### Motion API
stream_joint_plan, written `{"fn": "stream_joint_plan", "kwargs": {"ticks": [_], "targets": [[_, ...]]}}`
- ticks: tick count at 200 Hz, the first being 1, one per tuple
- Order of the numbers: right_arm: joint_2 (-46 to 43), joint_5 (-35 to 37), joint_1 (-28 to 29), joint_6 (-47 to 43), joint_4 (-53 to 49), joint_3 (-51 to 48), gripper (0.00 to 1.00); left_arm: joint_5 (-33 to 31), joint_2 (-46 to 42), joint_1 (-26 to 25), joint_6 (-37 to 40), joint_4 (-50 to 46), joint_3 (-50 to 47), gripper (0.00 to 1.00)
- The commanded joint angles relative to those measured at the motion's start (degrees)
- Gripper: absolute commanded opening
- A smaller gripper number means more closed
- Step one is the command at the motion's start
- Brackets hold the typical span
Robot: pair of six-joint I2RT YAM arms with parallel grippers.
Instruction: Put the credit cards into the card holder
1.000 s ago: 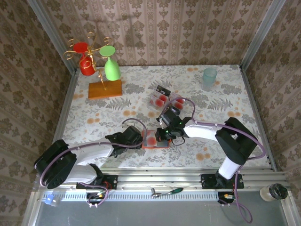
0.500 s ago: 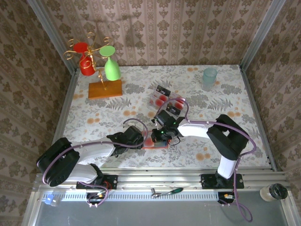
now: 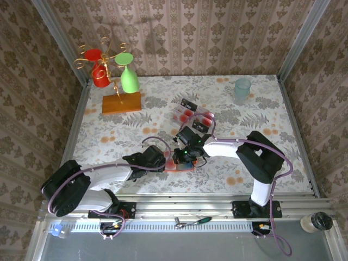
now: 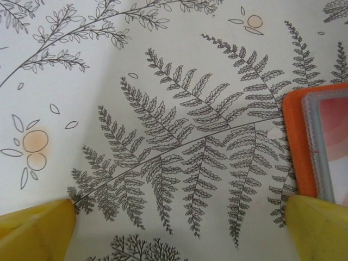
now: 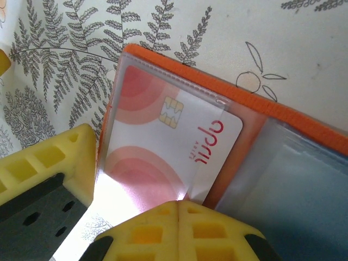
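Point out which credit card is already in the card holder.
The chip card under the card holder's clear sleeve, partly tucked in; the other cards lie loose in a cluster farther up the table.

Near the far left corner of the table (image 3: pixel 272 117), its cloth printed with grey ferns and orange blossoms, an orange wooden block (image 3: pixel 121 103) carries a gold wire stand (image 3: pixel 110 56) with a red glass (image 3: pixel 99 75) and a green glass (image 3: pixel 129 80) hung upside down. A pale teal cup (image 3: pixel 242 88) stands upright near the far right corner. Beyond the near edge a green-handled tool (image 3: pixel 191 221) lies on the metal rail (image 3: pixel 228 224) (a dark-lidded jar (image 3: pixel 317 222) sits past the near right corner).
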Motion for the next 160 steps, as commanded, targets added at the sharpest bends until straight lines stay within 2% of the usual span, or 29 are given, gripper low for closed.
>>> {"fn": "stream_joint_plan", "kwargs": {"ticks": [1, 62, 160], "targets": [[-3.5, 1.4, -0.7, -1.2, -2.8, 0.0, 0.03, -1.2, -3.3, 1.2, 0.2, -3.6, 0.1, 1.00], [-3.0, 2.7, -1.3, -2.5, -4.4, 0.5, 0.03, 0.0, -1.0, 2.7, 0.4, -2.8, 0.4, 1.00], [1.6, 0.2, -0.7, -2.1, -2.8, 2.2, 0.02, 1.7, 3.3, 2.4, 1.5, 0.8, 1.1, 1.00]]}}
